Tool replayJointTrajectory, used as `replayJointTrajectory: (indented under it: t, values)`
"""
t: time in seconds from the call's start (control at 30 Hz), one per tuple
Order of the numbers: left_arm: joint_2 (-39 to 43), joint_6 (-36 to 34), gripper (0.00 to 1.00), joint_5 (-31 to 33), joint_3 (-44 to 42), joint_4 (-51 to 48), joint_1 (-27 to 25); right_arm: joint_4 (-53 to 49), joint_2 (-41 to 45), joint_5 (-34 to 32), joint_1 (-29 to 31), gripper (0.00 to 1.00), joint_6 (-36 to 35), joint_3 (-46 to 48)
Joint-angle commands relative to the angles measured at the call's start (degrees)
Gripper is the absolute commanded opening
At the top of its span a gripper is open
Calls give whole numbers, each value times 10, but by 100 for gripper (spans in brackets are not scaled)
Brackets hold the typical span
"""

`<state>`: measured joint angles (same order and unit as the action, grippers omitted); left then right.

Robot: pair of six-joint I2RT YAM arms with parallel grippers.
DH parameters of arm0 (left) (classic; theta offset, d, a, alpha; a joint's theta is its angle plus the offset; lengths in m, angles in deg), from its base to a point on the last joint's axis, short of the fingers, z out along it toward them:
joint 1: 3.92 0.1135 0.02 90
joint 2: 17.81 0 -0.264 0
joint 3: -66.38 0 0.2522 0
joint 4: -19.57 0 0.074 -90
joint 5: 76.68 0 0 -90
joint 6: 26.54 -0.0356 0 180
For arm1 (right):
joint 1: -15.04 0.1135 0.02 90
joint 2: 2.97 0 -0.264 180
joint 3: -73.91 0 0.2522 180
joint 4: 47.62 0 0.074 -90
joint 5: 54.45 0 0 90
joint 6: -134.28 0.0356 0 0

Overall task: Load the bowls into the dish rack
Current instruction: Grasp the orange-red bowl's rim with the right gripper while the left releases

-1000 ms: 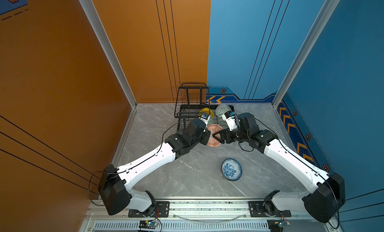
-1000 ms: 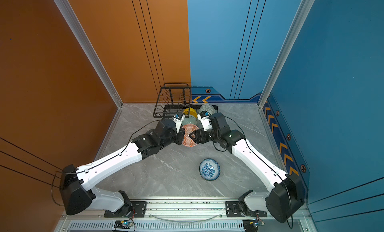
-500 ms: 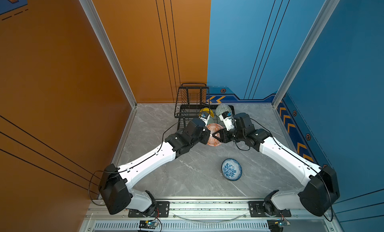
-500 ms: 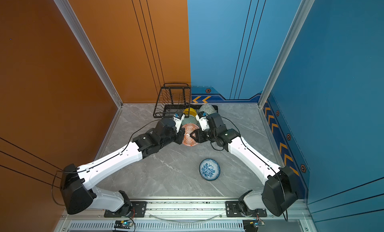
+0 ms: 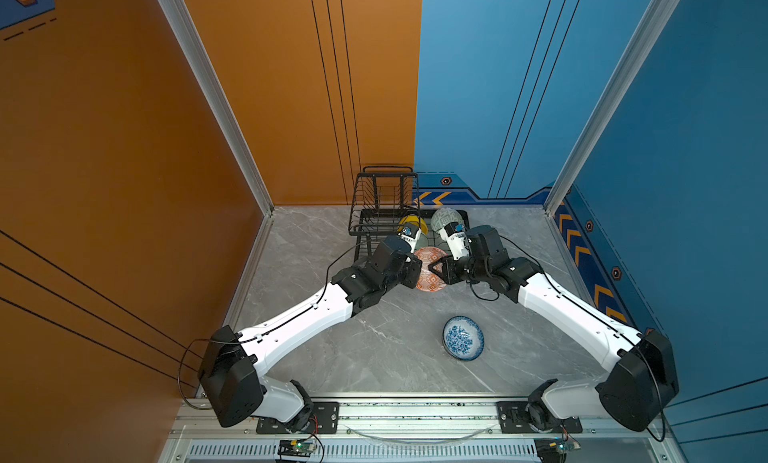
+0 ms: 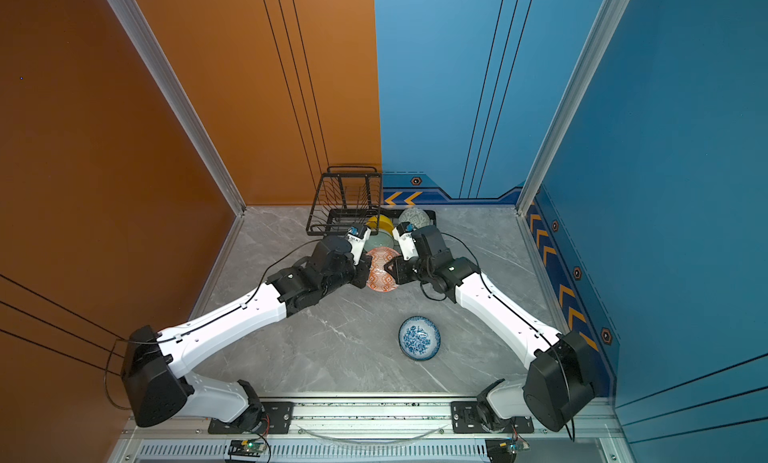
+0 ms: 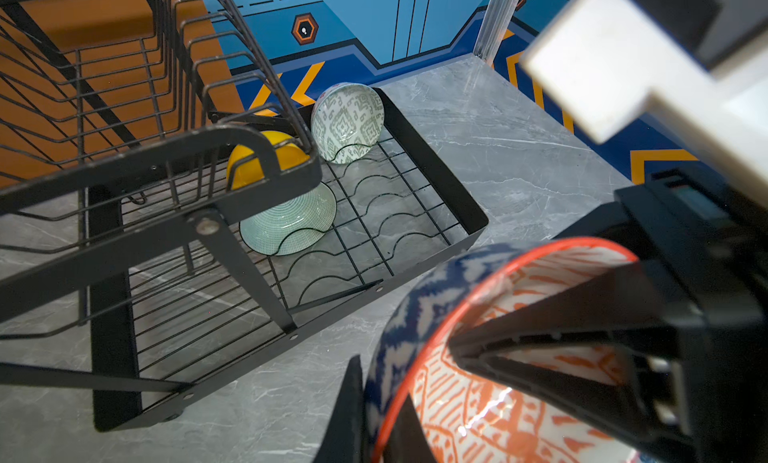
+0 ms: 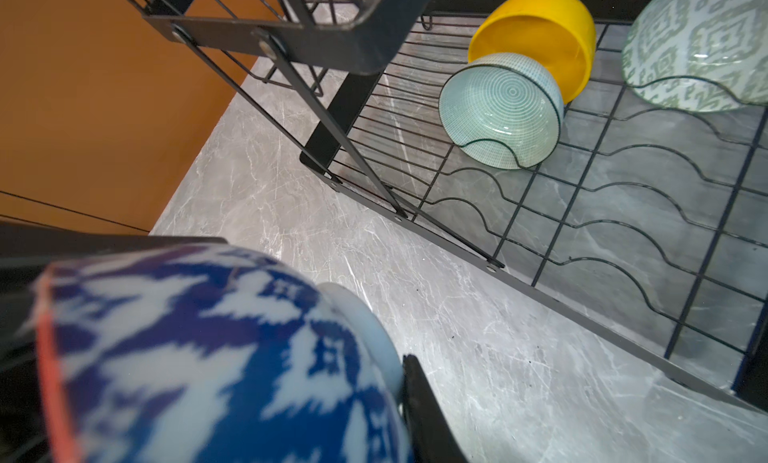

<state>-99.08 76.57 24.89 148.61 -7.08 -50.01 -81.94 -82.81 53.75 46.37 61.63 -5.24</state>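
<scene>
Orange diamond-patterned bowl [image 5: 430,280] tight in left gripper [image 5: 417,270]; right gripper [image 5: 436,269], wide before, now narrow on its wall.

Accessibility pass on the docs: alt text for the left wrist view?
Left gripper pinches the rim of an orange bowl up close, a right gripper finger inside it. Behind, the rack holds yellow, mint and grey-green bowls.

Bare slot dividers [image 7: 386,216] in the dish rack [image 7: 432,166] just ahead of the left gripper [image 5: 417,270] and right gripper [image 5: 435,269]. Farther on, the mint ringed bowl [image 7: 291,224], yellow bowl [image 7: 291,157] and grey-green geometric bowl [image 7: 347,120] block the way, with the raised basket tier [image 7: 166,151] overhanging on the left gripper's side.
</scene>
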Motion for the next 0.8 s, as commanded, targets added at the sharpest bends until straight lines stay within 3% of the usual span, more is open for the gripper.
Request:
replayJointTrajectory:
  t: [0.0, 0.13, 0.33, 0.43, 0.5, 0.67, 0.77]
  values:
    - [7, 9, 0, -40, -3, 40, 1, 5, 0, 15, 3, 12, -14, -9]
    - [7, 10, 0, -43, -4, 41, -1, 5, 1, 11, 2, 1, -15, -6]
    - [-2, -6, 0, -67, 10, 0, -1, 4, 9, 3, 3, 0, -18, -2]
    - [-8, -15, 10, -72, 19, -21, 0, 4, 14, -4, 3, 0, -24, 2]
    - [-6, -18, 21, -74, 19, -26, 0, 4, 19, -15, 3, 0, -27, 6]
    - [0, -32, 74, -75, 24, -52, 3, -1, 26, -35, -2, 0, -36, 12]
    - [8, -37, 94, -69, 23, -66, 6, -8, 26, -46, -6, 0, -42, 15]
